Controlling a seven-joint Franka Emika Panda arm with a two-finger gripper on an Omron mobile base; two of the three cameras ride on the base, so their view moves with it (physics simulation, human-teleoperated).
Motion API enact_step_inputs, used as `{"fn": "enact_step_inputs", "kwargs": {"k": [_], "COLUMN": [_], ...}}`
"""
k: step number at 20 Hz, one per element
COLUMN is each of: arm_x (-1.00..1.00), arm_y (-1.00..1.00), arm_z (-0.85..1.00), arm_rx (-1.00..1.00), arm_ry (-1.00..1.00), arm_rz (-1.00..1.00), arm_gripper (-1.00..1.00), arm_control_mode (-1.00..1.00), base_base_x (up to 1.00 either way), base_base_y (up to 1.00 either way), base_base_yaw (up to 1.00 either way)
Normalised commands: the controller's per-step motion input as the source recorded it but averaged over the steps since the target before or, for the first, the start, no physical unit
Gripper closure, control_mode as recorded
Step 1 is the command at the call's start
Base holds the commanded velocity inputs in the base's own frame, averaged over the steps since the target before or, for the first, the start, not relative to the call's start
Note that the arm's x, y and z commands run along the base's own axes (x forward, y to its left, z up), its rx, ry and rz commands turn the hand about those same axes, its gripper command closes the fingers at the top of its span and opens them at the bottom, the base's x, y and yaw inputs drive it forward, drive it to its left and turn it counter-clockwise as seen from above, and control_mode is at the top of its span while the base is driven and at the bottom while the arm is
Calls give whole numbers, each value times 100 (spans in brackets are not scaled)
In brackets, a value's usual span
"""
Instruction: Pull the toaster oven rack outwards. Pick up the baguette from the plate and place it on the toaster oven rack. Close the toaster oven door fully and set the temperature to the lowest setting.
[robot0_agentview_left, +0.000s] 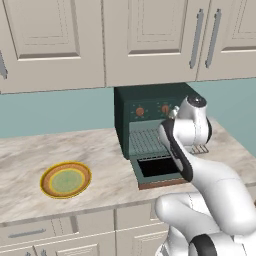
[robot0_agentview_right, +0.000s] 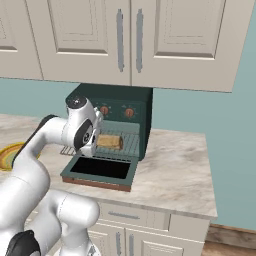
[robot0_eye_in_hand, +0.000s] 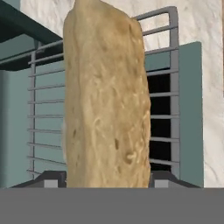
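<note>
Hand (robot0_eye_in_hand: 107, 177) is clamped on the baguette (robot0_eye_in_hand: 105, 96), a dark fingertip (robot0_eye_in_hand: 164, 178) pressing each side of its near end; the loaf is over the pulled-out rack (robot0_eye_in_hand: 164, 94), and I can't tell whether it's touching the bars yet or just above. Risks, my read: letting go while it's high or tilted lets the rounded loaf roll across the parallel bars toward the rack's front edge and drop onto the open door (robot0_agentview_right: 100, 170); if an end overhangs the rack front, the door won't shut fully; pulling the hand back low could snag a bar and drag the rack. Baguette is stubby, tan, rough pitted crust, so grip looks secure. Rack is thin grey wire, smooth, open gaps. Door is a dark green frame with black glass, lying flat. Oven (robot0_agentview_right: 115, 100) is a boxy green shell with small orange knobs. Plate (robot0_agentview_left: 65, 179), orange rim and green centre, sits empty on the marbled desk (robot0_agentview_left: 30, 155), well off to the left.
</note>
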Motion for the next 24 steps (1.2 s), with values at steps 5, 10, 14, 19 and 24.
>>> {"fn": "enact_step_inputs", "kwargs": {"k": [5, 10, 14, 19, 24], "arm_x": [17, 18, 6, 0, 0], "arm_y": [0, 0, 7, 0, 0], "arm_z": [-48, -16, -5, 0, 9], "arm_rx": [0, 0, 0, -1, 0], "arm_ry": [0, 0, 1, 0, -2], "arm_rz": [17, 5, 0, 0, 0], "arm_gripper": [100, 100, -100, -100, -100], "arm_control_mode": [-100, -100, -100, -100, -100], "base_base_x": [0, 0, 0, 0, 0], "base_base_y": [0, 0, 0, 0, 0], "base_base_yaw": [0, 0, 0, 0, 0]}}
